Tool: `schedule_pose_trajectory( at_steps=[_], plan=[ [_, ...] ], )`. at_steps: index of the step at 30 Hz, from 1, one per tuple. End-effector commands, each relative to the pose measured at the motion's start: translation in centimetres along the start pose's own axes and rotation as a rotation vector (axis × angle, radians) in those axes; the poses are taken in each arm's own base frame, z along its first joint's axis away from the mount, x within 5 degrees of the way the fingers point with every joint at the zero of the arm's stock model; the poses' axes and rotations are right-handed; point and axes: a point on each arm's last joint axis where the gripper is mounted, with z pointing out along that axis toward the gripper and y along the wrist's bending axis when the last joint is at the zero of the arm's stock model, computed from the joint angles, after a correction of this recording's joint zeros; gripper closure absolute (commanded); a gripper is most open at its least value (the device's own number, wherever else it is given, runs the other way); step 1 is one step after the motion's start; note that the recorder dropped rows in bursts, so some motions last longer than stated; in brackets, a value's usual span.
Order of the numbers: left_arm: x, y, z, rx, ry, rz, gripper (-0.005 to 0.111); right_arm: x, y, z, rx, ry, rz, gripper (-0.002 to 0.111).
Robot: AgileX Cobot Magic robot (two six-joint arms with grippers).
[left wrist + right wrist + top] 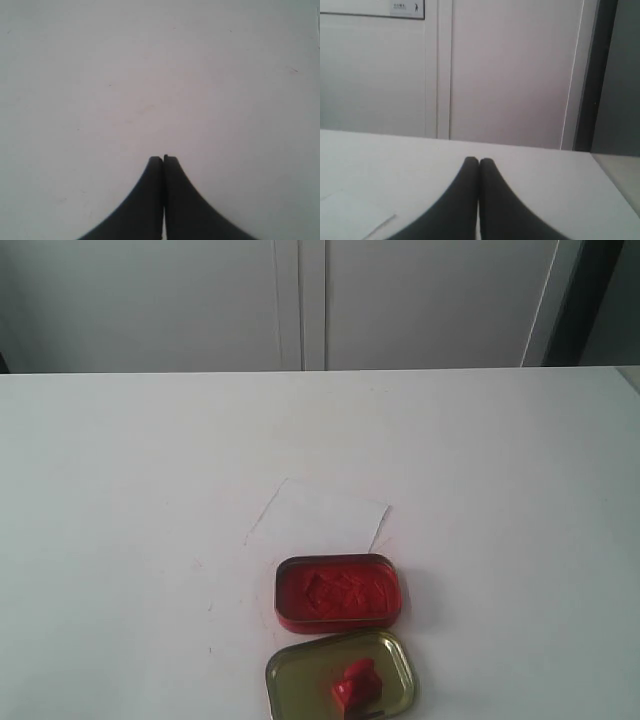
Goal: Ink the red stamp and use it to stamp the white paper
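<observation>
Well, looks like the very start: no inking, no stamping, nothing picked up yet. Got the left claw (163,159) pressed together over bare counter (150,75), and the right claw (479,160) pressed together too, pointing off toward the cupboards (510,75). Can't spot either one in the exterior view.

Next move probably calls for spreading one claw, dropping onto the red stamp (357,686) and pinching its knob, then dabbing it into the ink tin (340,592). Tiny target, so easy to fumble.

Sits at the bottom centre of the exterior frame, inside the gold lid (290,680), just below the open tin. Bright red, blocky, seemingly tilted, though hard to be sure. Found the white paper (325,515) flat at mid-frame, right above the tin.
</observation>
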Motion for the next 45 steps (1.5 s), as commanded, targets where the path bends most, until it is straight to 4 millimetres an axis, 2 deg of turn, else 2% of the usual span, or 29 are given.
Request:
schedule_pose_trajectory(
  at_steps=[1, 30, 45],
  plan=[
    [0.4, 0.0, 0.1, 0.001, 0.022, -0.002, 0.107, -0.5, 0.0, -0.1, 0.001, -0.072, -0.001, 0.108],
    [0.4, 0.0, 0.1, 0.001, 0.022, -0.002, 0.107, -0.3, 0.0, 0.0, 0.002, -0.053, -0.001, 0.108],
    [0.4, 0.0, 0.1, 0.001, 0.022, -0.002, 0.107, -4.1, -0.1, -0.6, 0.009, -0.061, 0.008, 0.108]
  ],
)
